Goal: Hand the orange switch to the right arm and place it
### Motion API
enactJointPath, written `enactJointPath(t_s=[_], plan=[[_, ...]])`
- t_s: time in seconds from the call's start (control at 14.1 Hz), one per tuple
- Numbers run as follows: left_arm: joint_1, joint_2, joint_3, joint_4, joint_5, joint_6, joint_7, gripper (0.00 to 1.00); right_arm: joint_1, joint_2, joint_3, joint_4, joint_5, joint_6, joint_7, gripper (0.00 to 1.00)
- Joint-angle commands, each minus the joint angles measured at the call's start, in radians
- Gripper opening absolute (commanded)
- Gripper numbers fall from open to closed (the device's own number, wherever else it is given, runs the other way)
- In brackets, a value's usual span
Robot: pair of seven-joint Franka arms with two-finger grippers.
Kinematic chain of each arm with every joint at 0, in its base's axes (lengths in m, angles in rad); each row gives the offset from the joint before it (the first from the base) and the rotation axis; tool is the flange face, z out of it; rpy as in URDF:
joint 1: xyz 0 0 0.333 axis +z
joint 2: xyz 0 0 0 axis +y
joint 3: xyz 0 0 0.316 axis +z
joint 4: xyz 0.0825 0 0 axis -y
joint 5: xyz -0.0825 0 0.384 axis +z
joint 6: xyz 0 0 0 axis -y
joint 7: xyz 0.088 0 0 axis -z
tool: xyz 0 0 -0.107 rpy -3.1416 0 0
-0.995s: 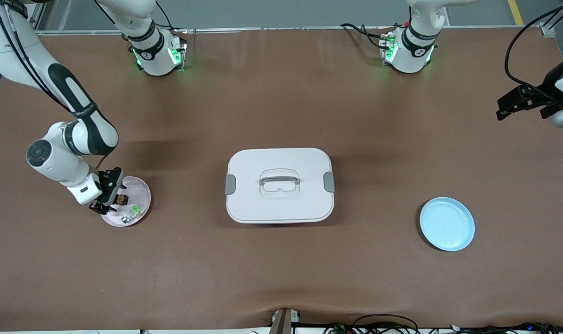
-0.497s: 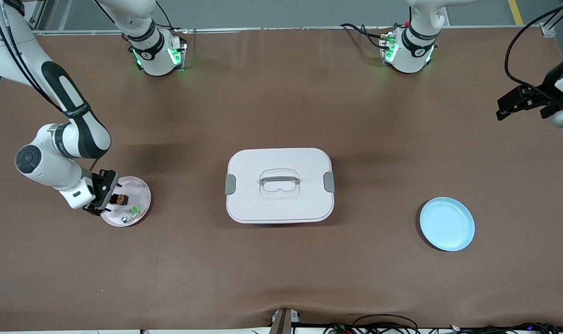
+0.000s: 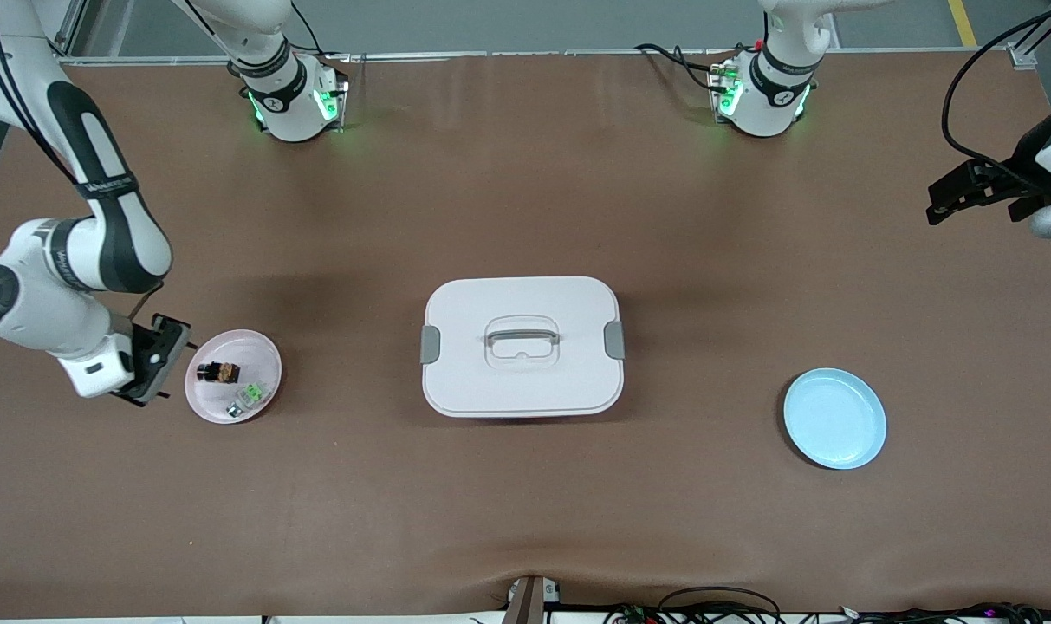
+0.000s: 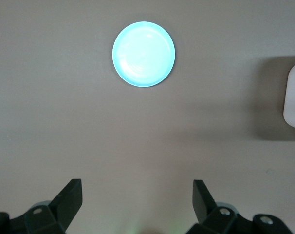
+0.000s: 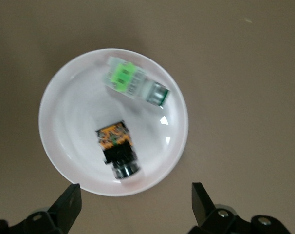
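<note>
The orange switch (image 3: 218, 373), a tiny black stub with an orange middle, lies in the pink plate (image 3: 261, 351) toward the right arm's end of the table. It also shows in the right wrist view (image 5: 117, 148), lying on the plate (image 5: 64, 122). My right gripper (image 3: 155, 364) is open and empty over the bare table just beside the plate's rim; in its wrist view the gripper (image 5: 135, 201) holds nothing. My left gripper (image 3: 967, 192) is open and empty and waits high over the left arm's end of the table; it also shows in its wrist view (image 4: 138, 195).
A small green-and-clear part (image 3: 248, 396) lies in the same pink plate, nearer to the front camera than the switch, and shows in the right wrist view (image 5: 135, 85). A white lidded box (image 3: 522, 381) stands mid-table. A light blue plate (image 3: 834, 419) lies toward the left arm's end.
My right gripper has drawn off the pink plate toward the right arm's end of the table. The switch stays in the plate. The left arm has not moved.
</note>
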Motion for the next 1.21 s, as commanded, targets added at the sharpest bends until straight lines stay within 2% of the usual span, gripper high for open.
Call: enactJointPath(t_s=[0.0, 0.14, 0.36, 0.57, 0.71, 0.85, 1.14], plan=[[0.003, -0.021, 0.001, -0.015, -0.017, 0.001, 0.014, 1.00, -0.055, -0.083, 0.008, 0.000, 0.070, -0.052, 0.127, 1.00], [0.003, -0.023, 0.001, -0.015, -0.017, -0.001, 0.014, 1.00, -0.061, -0.117, 0.006, 0.038, 0.119, -0.124, 0.229, 1.00], [0.003, -0.024, 0.001, -0.015, -0.017, -0.003, 0.014, 1.00, -0.023, -0.130, 0.006, 0.182, 0.103, -0.335, 0.493, 1.00], [0.003, -0.024, 0.001, -0.015, -0.017, -0.003, 0.014, 1.00, 0.006, -0.124, 0.008, 0.349, 0.089, -0.559, 0.670, 1.00], [0.003, -0.024, 0.001, -0.014, -0.017, -0.003, 0.016, 1.00, 0.046, -0.120, 0.006, 0.432, 0.075, -0.604, 0.699, 1.00], [0.003, -0.024, 0.001, -0.015, -0.017, -0.001, 0.016, 1.00, 0.086, -0.130, 0.002, 0.446, 0.049, -0.614, 0.727, 1.00], [0.005, -0.023, 0.001, -0.014, -0.017, -0.001, 0.016, 1.00, 0.106, -0.133, 0.011, 0.495, 0.018, -0.673, 1.048, 1.00]])
